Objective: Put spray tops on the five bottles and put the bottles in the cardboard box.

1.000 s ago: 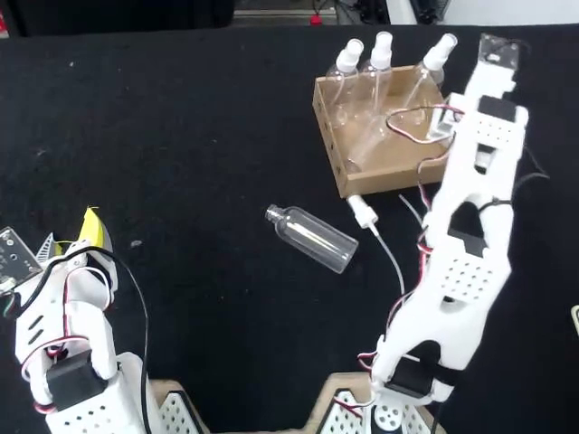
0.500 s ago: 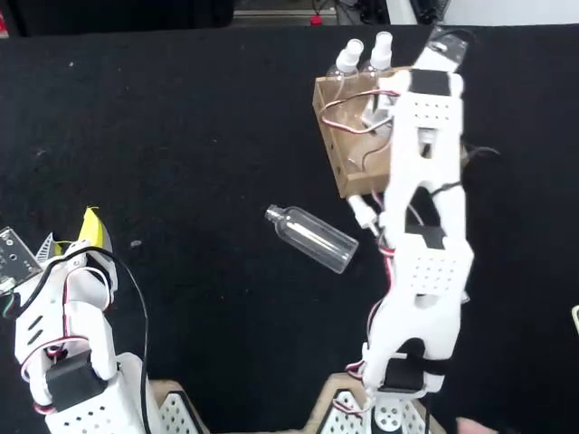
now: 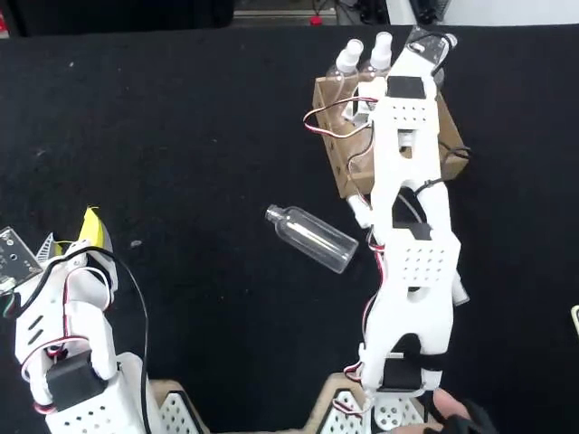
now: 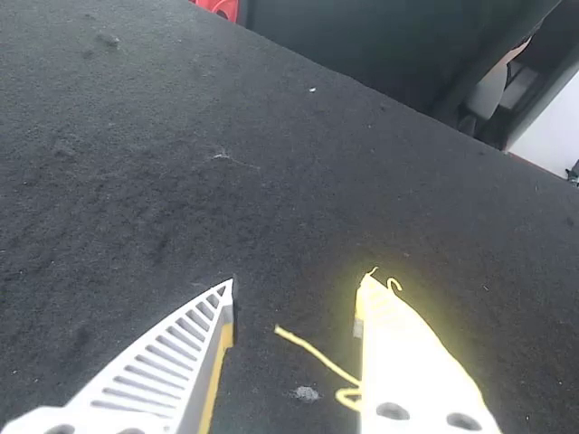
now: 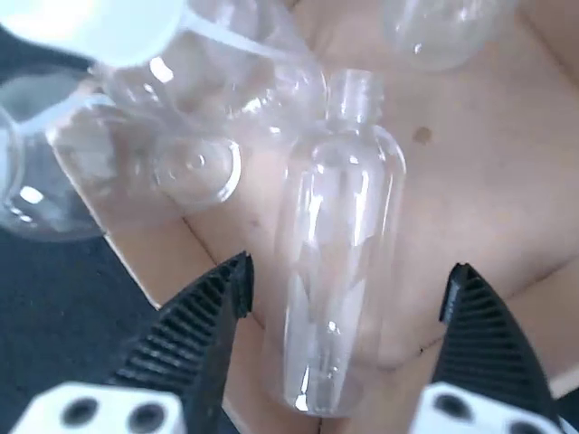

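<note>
Hovering right gripper (image 5: 348,271), jaws spread, straddles 1 capless bottle (image 5: 339,226) lying in the cardboard box (image 3: 336,154) at the table's (image 3: 181,136) far edge; likely retrieval for capping, next needs lowering, clamping; left gripper (image 4: 294,294) released.

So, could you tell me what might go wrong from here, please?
The bottle lying in the cardboard box has a bare neck, so it may stay packed without a spray top. The right hand hangs open over it, close to the capped bottles, and might knock them. The arm covers part of the loose spray top and could drag it.
</note>
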